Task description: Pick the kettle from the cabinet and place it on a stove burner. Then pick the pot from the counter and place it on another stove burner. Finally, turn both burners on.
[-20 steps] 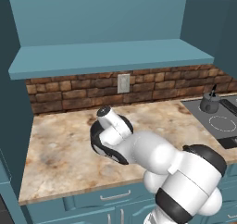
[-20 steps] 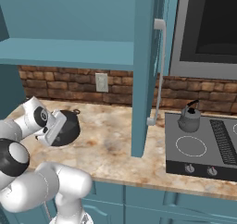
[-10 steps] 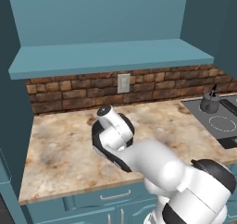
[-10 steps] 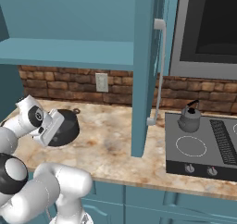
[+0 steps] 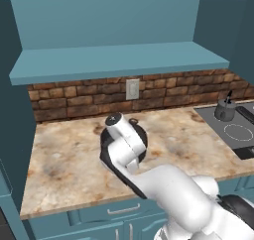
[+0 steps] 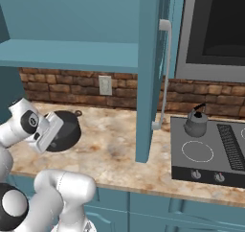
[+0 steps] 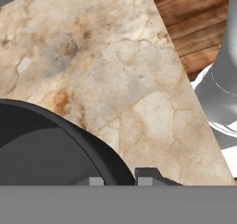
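Gripper (image 7: 119,179) is down at the pot (image 6: 64,130), fingertips (image 7: 147,176) nearly together and straddling the pot's rim, one inside, one outside – clamped on the rim. Pot is held just above the counter (image 5: 69,154) toward its back edge, below the wall outlet (image 6: 105,85), left of the open cabinet (image 6: 72,53) door. Kettle (image 6: 195,122) already stands on a rear stove burner; the front stove burner (image 6: 197,151) ring just before it is bare
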